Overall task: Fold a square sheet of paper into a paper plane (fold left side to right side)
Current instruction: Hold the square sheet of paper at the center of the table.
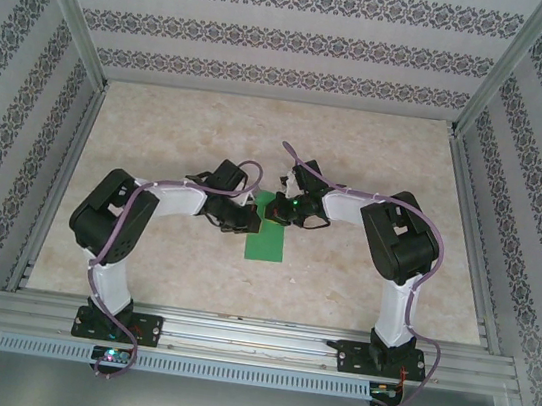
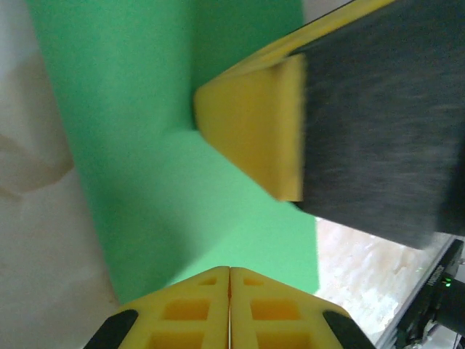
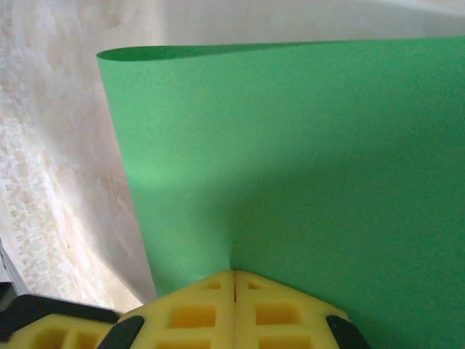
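Evidently the left-to-right fold is being made right now. The square sheet of paper [image 1: 265,243] is lying on the worktop [image 1: 189,141] directly beneath and between the two sets of jaws. In the overhead view it is showing as a narrow green strip running from them back toward the arm bases, which suggests one half is being carried over the other.

The right jaws are pressing together, and the green sheet is running into their seam, so they are apparently pinching it. Just ahead of them the paper is bowing upward in a soft curve, its free edge arching clear of the worktop. The left jaws are also pressing together at the paper; whether they are pinching it or only bearing down I cannot tell. Just ahead of the left jaws, a yellow finger of the right arm [image 2: 254,123] appears to be touching the green surface.

By my judgement, the next move is calling for the right jaws to lay the lifted edge squarely onto the opposite edge while the left jaws are steadying the sheet; then the bowed part is needing a firm press into a crease. No tray or box is taking part.
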Controlling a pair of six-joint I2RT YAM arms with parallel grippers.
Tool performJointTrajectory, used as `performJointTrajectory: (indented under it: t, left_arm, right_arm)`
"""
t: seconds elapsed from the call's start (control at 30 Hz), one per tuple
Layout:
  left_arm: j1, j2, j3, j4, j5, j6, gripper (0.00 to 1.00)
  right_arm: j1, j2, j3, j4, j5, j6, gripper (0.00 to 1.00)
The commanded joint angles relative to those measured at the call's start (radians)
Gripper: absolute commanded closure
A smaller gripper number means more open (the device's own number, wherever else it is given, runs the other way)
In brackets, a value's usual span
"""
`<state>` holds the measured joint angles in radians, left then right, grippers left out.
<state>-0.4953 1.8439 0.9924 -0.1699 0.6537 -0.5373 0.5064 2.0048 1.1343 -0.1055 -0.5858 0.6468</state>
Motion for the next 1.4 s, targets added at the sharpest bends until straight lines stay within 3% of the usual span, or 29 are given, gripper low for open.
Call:
performJointTrajectory:
  t: [0.0, 0.47, 0.77, 0.97, 1.37]
  left_arm:
    - [0.009, 0.027, 0.021, -0.027, -0.007, 0.040, 0.91]
    - [-0.023, 0.016, -0.105, 0.024, -0.074, -0.073, 0.91]
    - [-0.049, 0.009, -0.127, 0.061, -0.082, -0.150, 0.92]
    - [-0.055, 0.005, -0.126, 0.062, -0.081, -0.151, 0.92]
    - [-0.053, -0.020, -0.065, 0.090, -0.063, -0.165, 0.91]
  right_arm:
    - [-0.010, 0.047, -0.016, -0.111, 0.099, -0.029, 1.00]
    - [-0.022, -0.085, 0.051, -0.103, 0.042, -0.035, 0.99]
    - [0.011, -0.257, -0.149, -0.056, -0.020, 0.032, 1.00]
    - [0.074, -0.212, -0.192, -0.031, -0.008, 0.067, 1.00]
    - [0.086, -0.141, -0.214, -0.097, 0.085, 0.035, 1.00]
